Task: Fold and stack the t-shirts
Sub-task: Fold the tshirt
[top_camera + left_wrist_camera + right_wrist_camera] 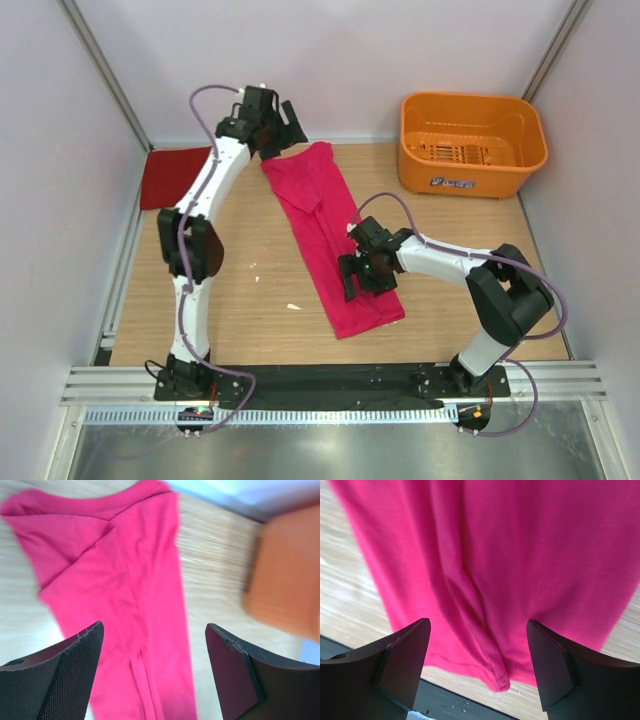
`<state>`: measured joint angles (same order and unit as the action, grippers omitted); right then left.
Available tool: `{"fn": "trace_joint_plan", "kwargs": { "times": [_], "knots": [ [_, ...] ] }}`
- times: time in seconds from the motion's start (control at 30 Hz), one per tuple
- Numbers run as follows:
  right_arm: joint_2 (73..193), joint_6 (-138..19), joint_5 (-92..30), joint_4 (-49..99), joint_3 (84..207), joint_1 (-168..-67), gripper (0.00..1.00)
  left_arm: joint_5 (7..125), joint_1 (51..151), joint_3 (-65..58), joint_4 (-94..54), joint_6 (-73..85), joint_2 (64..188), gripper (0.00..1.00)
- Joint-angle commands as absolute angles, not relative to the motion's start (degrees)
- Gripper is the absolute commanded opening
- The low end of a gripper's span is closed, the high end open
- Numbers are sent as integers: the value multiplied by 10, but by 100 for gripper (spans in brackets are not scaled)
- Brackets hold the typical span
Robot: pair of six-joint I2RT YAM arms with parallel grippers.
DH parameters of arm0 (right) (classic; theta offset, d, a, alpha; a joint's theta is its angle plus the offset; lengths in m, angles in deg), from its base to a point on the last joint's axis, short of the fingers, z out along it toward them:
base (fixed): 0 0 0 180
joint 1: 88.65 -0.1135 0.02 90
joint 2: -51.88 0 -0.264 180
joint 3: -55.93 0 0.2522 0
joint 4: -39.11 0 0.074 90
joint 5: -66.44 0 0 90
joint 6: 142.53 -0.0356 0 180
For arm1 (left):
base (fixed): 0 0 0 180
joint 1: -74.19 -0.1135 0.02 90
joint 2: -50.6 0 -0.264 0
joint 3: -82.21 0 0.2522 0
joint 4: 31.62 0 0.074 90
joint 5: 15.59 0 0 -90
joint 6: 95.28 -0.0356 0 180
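1. The darker crimson folded cloth tee point(175, 177) lies flat at the far left of the wooden counter point(250, 290), probably the base for the stack.
2. The left claw point(154, 627) hangs released and empty over the collar end of the bright magenta-pink cloth tee point(325, 230). Its arm is stretched far and leans right.
3. That tee lies mid-counter as a long strip, running far-left to near-right. I'd pinch both ends together, through every layer, and carry hem to collar squarely.
4. The right claw point(479, 622), spread and empty, points down over the hem end. Its arm bends leftward from the near right.
5. The orange plastic basket point(470, 140) sits far right, well apart.
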<state>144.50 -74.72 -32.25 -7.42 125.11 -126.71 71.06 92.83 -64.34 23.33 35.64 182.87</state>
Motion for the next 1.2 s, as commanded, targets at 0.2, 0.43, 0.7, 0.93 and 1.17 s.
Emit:
{"fn": "trace_joint_plan", "kwargs": {
  "times": [0.2,0.43,0.7,0.93,1.17],
  "knots": [
    [1508,-844,-250,-28,1246,-1309,83,720,957,-350,334,274,1540,77],
    [1543,-986,-275,20,1277,-1415,84,716,959,-15,278,336,1317,76],
    [1511,-986,-288,-17,1343,-1422,89,662,962,167,273,410,1151,74],
    [1387,-926,-296,-66,1281,-1379,88,586,986,283,232,463,1120,64],
    [1266,-922,-393,-18,1098,-1329,70,558,1042,343,155,541,1144,61]
  ]
}}
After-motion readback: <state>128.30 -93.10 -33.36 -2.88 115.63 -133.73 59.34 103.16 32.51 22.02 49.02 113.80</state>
